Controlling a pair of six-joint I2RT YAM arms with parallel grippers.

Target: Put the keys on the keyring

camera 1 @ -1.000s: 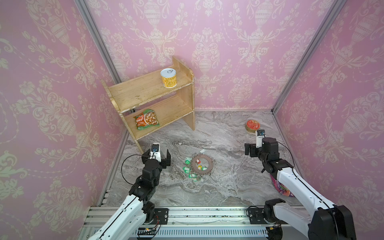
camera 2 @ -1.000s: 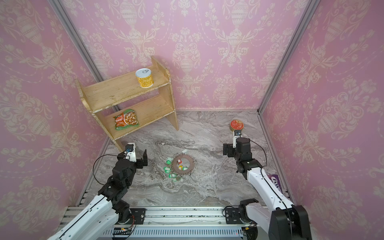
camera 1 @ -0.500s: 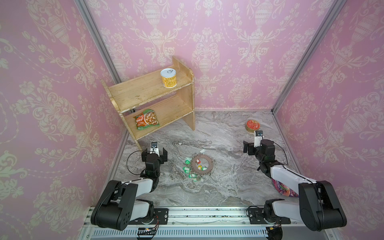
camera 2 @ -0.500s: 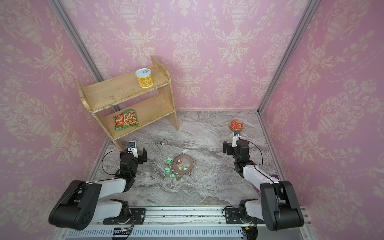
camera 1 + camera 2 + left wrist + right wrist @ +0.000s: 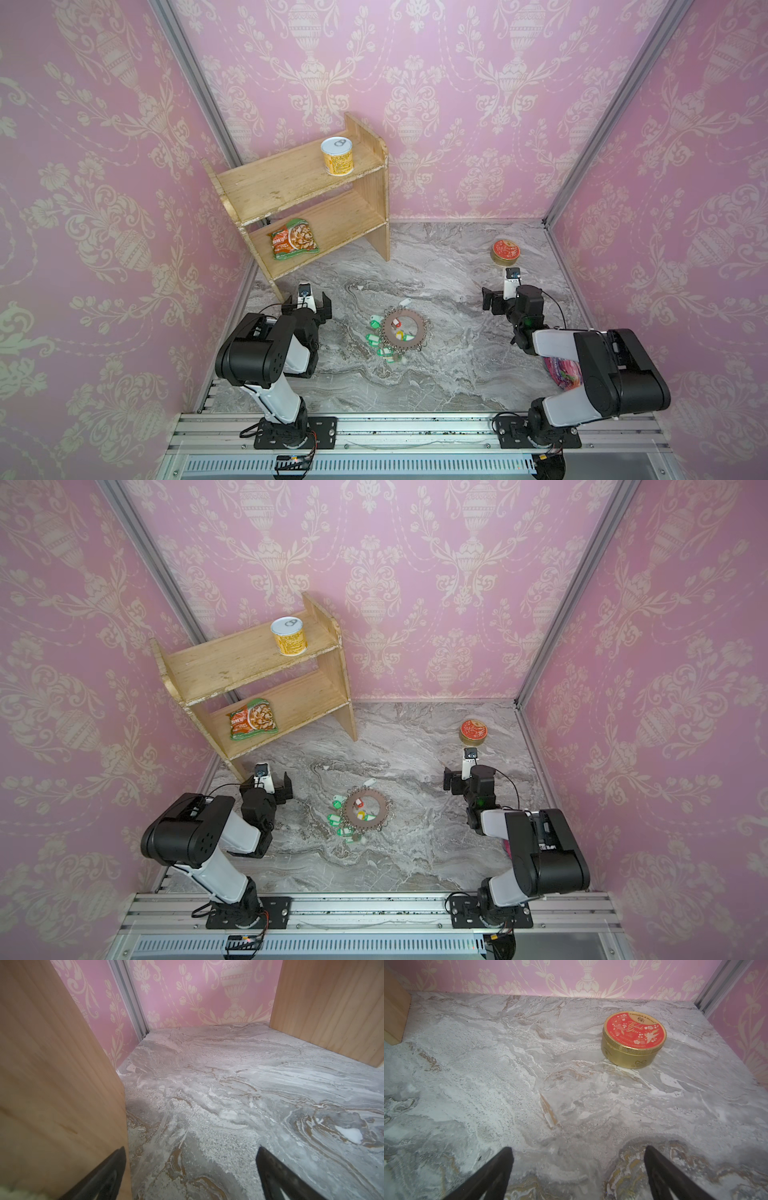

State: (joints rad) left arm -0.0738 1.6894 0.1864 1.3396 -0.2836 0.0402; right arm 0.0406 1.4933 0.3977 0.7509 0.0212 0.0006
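Note:
The keyring [image 5: 417, 332] [image 5: 379, 812], a flat grey-brown disc with wire loops round its rim, lies mid-table in both top views. Keys with green tags [image 5: 371, 337] [image 5: 333, 818] cluster at its left and near edge. Red and yellow tags sit inside its hole. One white-tagged key [image 5: 405, 301] lies just beyond it. My left gripper [image 5: 306, 308] [image 5: 191, 1148] is open and empty, low over the marble left of the keyring by the shelf's leg. My right gripper [image 5: 509, 297] [image 5: 577, 1148] is open and empty, well right of the keyring. Neither wrist view shows keys or keyring.
A two-level wooden shelf [image 5: 307, 195] stands at the back left with a yellow can [image 5: 336, 156] on top and a snack packet [image 5: 294, 245] below; its side panel [image 5: 52, 1084] is close to my left gripper. A red-topped gold tin [image 5: 505, 252] [image 5: 634, 1040] sits beyond my right gripper. A pink packet [image 5: 561, 370] lies under the right arm.
Both arms' elbows have swung forward over the table's near part, upper links now raised. The grippers have stayed open and come down nearer the table. Keys and keyring have not moved.

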